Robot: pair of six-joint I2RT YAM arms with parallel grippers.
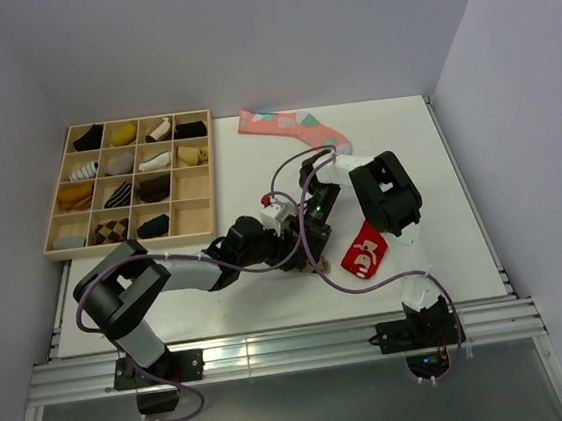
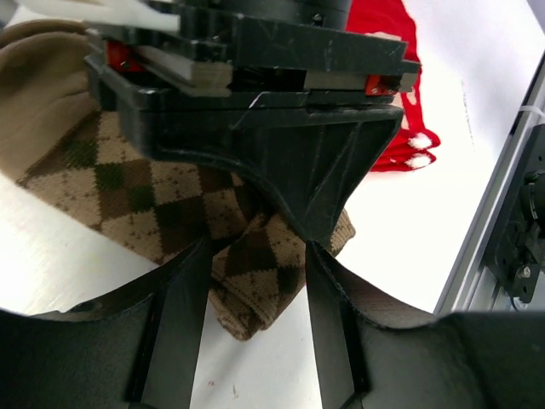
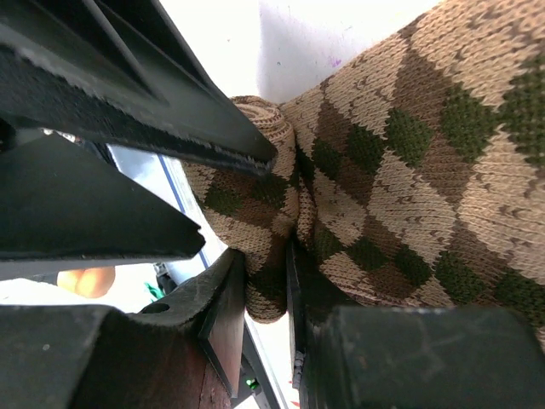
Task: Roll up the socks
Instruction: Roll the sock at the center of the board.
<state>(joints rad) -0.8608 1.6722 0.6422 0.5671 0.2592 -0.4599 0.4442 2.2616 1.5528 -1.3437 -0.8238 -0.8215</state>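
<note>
Argyle sock (image 2: 145,196): lies on the white tabletop (image 1: 438,174) near its front middle, under the spot where the two arms meet. One end is folded over into a thick lump.
Left fingers (image 2: 179,324): one on each side of the folded end, part open, not gripping it.
Right fingers (image 3: 223,315): clenched on a pinch of the knit, with only a narrow gap between them.
In the way: a black housing (image 2: 281,145) of the right arm hangs over the middle of the argyle sock in the left wrist view. In the right wrist view the left fingers fill the upper left.
Red sock (image 1: 364,250): just right of the argyle sock, flat, with a white figure on it. Whether the two touch cannot be told.
Pink sock (image 1: 290,125): at the far edge of the tabletop, one end close to the right arm.
Wooden tray (image 1: 210,178): far left, with rolled socks in most of its compartments.
Cable (image 1: 359,285): loops across the tabletop beside the red sock.
Hard to make out: from above the arms cover nearly all of the argyle sock, and only a scrap shows at their near side. Its full length is cut off in both wrist views.
</note>
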